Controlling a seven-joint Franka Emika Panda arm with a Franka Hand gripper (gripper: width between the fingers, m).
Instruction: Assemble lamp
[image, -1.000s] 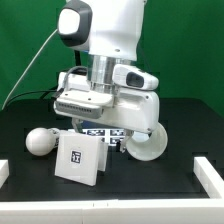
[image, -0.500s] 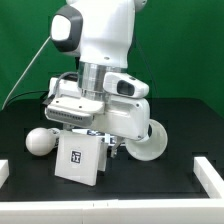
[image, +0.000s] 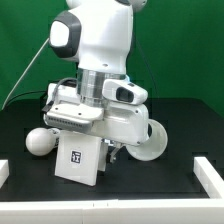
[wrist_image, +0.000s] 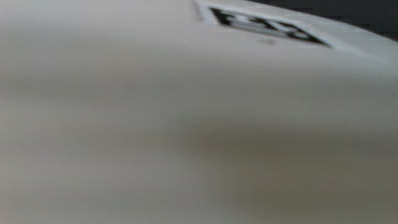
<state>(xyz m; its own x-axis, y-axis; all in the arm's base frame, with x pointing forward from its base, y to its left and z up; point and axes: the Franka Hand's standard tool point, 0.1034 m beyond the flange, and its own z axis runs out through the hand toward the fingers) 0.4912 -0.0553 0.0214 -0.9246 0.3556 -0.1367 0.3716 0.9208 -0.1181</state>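
Note:
The lamp's flat square base (image: 79, 162) stands on its edge on the black table with a tag on its front face. The round bulb (image: 39, 141) rests at the exterior view's left of it. The tapered shade (image: 152, 142) lies on its side at the right. My gripper (image: 108, 149) hangs low over the base, by its far right corner, and is mostly hidden under the white hand. Nothing looks lifted or held. The wrist view is filled by a blurred white surface (wrist_image: 160, 130) with a tag (wrist_image: 267, 28) at its edge. I cannot tell which part that is, and no fingers show there.
The marker board (image: 113, 139) peeks out behind the base, under the arm. White rails stand at the table's left (image: 5, 170), right (image: 208, 173) and front (image: 110, 216) edges. A green backdrop is behind.
The arm has leaned toward the exterior view's left and sunk lower over the base's far corner. The base, bulb and shade have not moved.

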